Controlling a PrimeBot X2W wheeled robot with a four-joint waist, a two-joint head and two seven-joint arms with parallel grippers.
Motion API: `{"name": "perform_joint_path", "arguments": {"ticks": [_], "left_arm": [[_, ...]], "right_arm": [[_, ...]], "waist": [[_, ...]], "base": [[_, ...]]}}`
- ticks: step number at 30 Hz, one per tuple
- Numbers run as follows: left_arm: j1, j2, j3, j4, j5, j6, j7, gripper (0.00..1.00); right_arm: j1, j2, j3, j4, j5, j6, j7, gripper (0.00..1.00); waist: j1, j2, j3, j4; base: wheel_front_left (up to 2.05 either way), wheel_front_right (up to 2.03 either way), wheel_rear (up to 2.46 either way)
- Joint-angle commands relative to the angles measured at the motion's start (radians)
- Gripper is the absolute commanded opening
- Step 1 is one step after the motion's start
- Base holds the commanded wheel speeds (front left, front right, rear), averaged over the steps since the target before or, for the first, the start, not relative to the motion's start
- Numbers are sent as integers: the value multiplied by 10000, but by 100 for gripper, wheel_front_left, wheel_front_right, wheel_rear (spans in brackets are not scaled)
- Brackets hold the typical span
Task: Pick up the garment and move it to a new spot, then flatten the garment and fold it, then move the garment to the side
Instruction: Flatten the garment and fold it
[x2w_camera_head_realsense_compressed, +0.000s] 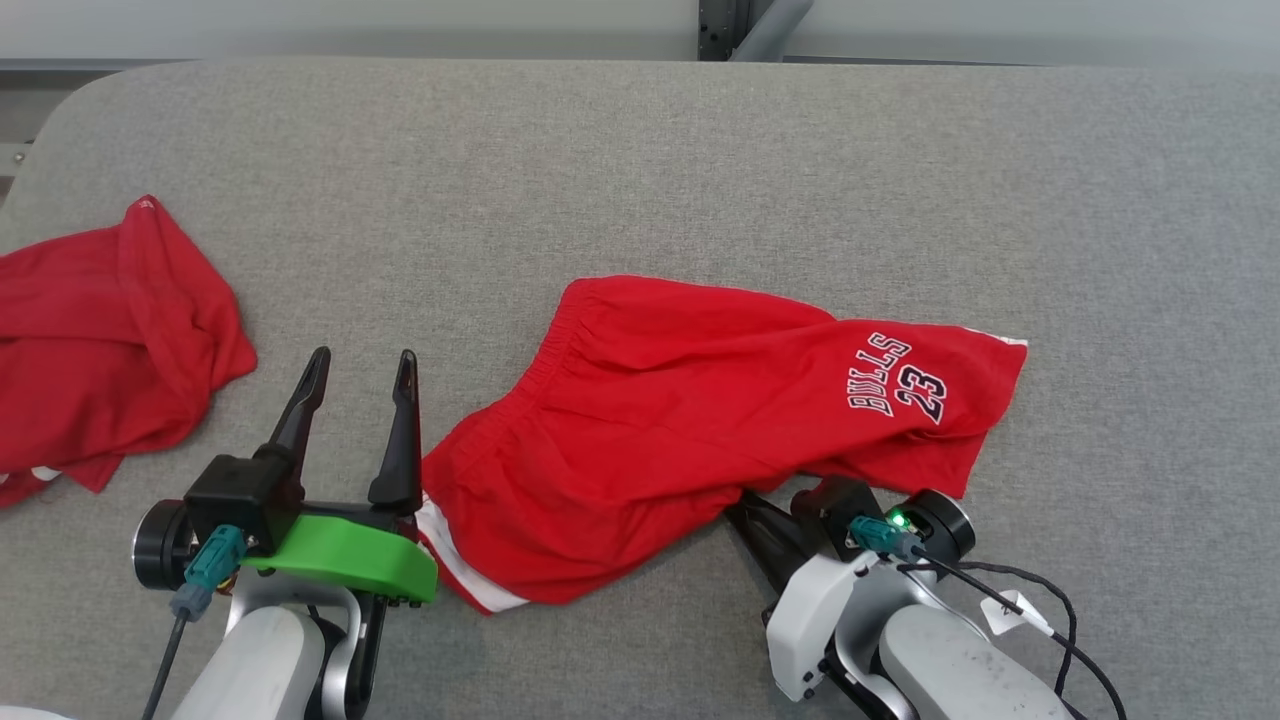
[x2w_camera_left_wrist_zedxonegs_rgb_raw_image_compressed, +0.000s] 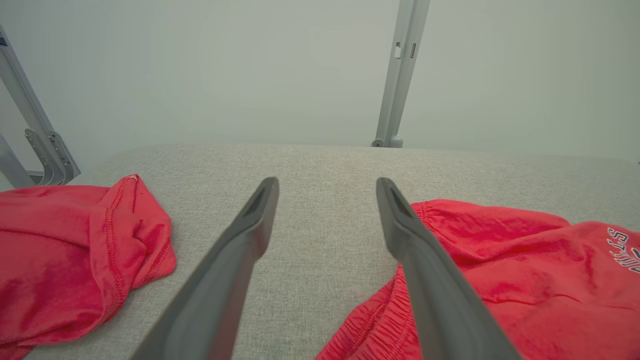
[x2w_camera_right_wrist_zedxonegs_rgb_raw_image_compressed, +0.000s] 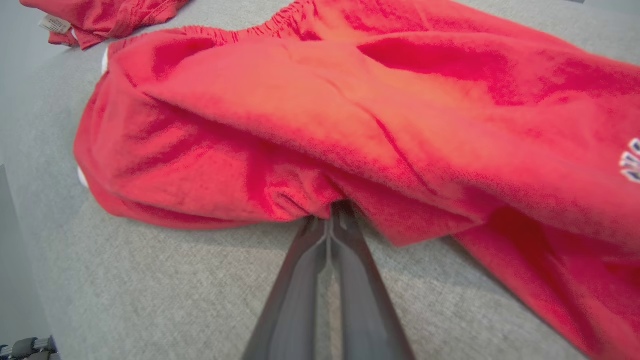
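The red shorts (x2w_camera_head_realsense_compressed: 650, 420), printed "BULLS 23", lie rumpled on the grey table (x2w_camera_head_realsense_compressed: 700, 160), about midway along it and toward its near edge. The waistband points to the table's left end and the printed leg to its right.

The right gripper (x2w_camera_head_realsense_compressed: 745, 512) reaches in from the table's near edge. Its two fingers are pressed together on a bunched fold of the shorts' near hem, with the tips buried in the cloth.

The left gripper (x2w_camera_head_realsense_compressed: 363, 355) is over the near-left part of the table, fingers spread wide and holding nothing.

A second red garment (x2w_camera_head_realsense_compressed: 100, 330) is heaped at the table's left end.
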Motion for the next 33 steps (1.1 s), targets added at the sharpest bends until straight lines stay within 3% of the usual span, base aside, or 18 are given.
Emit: {"name": "perform_joint_path", "arguments": {"ticks": [1, 7, 13, 18, 21, 27, 33], "left_arm": [[-124, -21, 16, 54, 60, -26, -54, 100], [75, 75, 102, 84, 59, 24, -101, 100], [215, 194, 168, -71, 26, 102, -107, 100], [195, 241, 136, -186, 48, 146, -63, 100], [151, 272, 122, -234, 61, 164, -35, 100], [-104, 207, 5, -278, 106, 103, 7, 100], [-566, -29, -234, -185, 196, -79, -33, 100]], "right_arm": [[-92, -155, 85, -233, 109, -3, 82, 0], [221, -1159, 429, -2021, 1064, -3, 1260, 0], [603, -2661, 285, -5104, 2345, -3, 3356, 0], [910, -3455, -400, -7687, 3365, -3, 5079, 0], [979, -3470, -1062, -8874, 3993, -1, 5841, 0], [411, -3136, -2340, -9639, 4802, -1, 6711, 0], [-770, -2945, -3354, -8172, 5066, -1, 7055, 0]], "waist": [[0, 0, -43, -89], [0, 0, -214, -479], [0, 0, -303, -855], [0, 0, -253, -1017], [0, 0, -193, -1072], [0, 0, 34, -994], [0, 0, 590, -618]], "base": [[0, 0, 0], [0, 0, 0], [0, 0, 0], [0, 0, 0], [0, 0, 0], [0, 0, 0], [0, 0, 0]]}}
